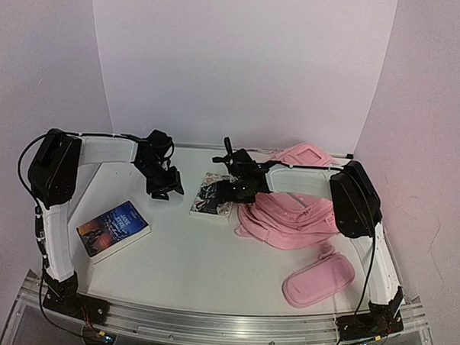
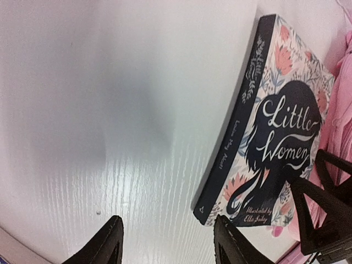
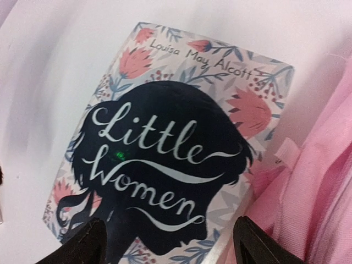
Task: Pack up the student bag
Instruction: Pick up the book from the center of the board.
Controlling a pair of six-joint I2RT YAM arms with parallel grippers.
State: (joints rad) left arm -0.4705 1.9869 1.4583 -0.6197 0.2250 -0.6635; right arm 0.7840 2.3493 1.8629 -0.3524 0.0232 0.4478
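Observation:
The pink student bag lies flat at the right of the table, its edge showing in the right wrist view. A "Little Women" book lies flat just left of the bag; it shows in the left wrist view and right wrist view. My right gripper is open, hovering over the book's near edge, fingertips spread less wide than the cover. My left gripper is open and empty over bare table, left of the book, one fingertip near its corner.
A second book with a blue cover lies at the front left. A small oblong pink pencil case lies at the front right. White walls enclose the table on three sides.

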